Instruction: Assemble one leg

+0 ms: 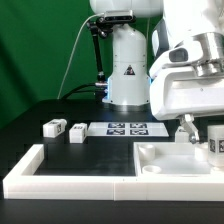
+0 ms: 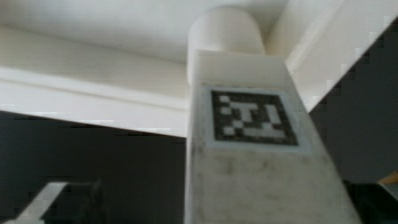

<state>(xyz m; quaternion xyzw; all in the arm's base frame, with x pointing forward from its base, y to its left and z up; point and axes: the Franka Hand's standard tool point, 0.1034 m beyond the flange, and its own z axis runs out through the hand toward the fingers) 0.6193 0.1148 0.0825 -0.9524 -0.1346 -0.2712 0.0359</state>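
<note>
**A robotics lab bench**

Behind the gripper, a green backdrop curtain hangs over a black table. To its exterior-view left lies the marker board of printed tags, before the arm's base.

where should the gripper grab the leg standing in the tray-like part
Grip the leg on its upper shaft, across the flat tagged sides, coming down from above at a tilt. It stands upright in the square part, so the top is free while the base sits by the wall. The gripper looks open around it already.
</note>
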